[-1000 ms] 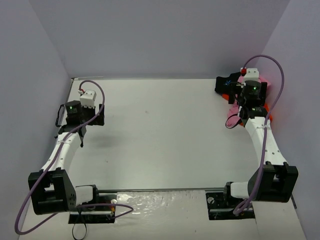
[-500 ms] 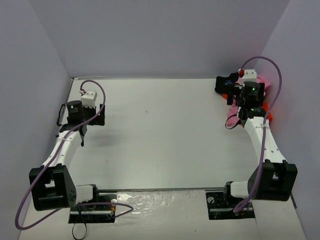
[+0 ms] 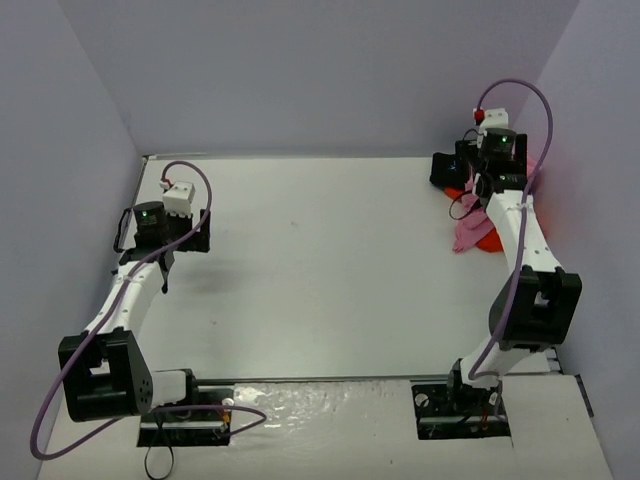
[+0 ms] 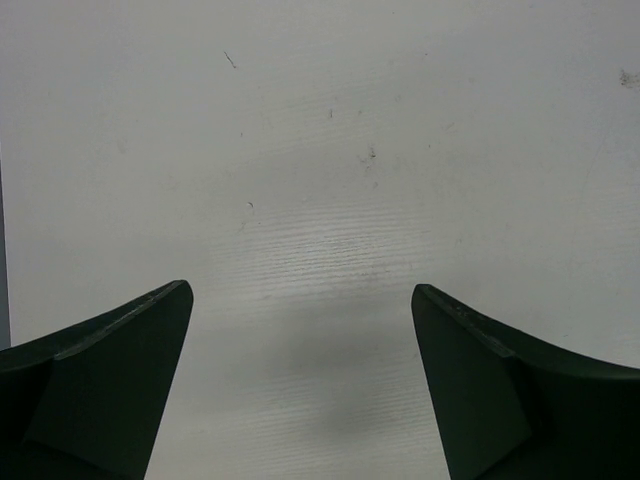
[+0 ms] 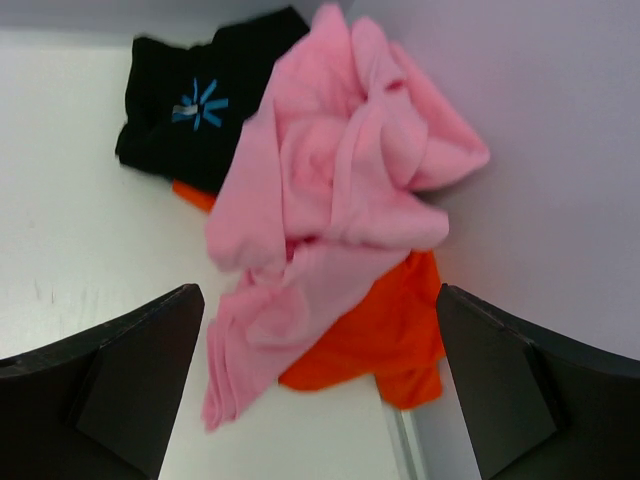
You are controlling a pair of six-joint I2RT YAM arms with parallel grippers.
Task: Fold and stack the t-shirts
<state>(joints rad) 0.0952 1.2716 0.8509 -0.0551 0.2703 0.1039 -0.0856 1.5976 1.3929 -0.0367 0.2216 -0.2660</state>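
The t-shirts lie crumpled in one heap at the table's far right corner. The pink one [image 5: 340, 180] [image 3: 467, 232] is on top. It overlaps the black one with a light-blue starburst [image 5: 240, 60] [image 3: 445, 168] and the orange one [image 5: 370, 340] [image 3: 488, 241]. My right gripper [image 5: 320, 290] [image 3: 487, 172] hovers above the heap, open, with the pink cloth showing between its fingers and nothing gripped. My left gripper [image 4: 300, 288] [image 3: 195, 232] hangs open over bare table at the far left, far from the shirts.
The right wall [image 5: 560, 150] stands right against the heap, and the table's right edge [image 5: 405, 440] runs just beside the orange cloth. The white table [image 3: 320, 260] is boxed in by walls on the left, back and right.
My right arm has stretched farther toward the back corner, over the heap, uncovering more pink and orange cloth on its near side. The left arm has not moved.
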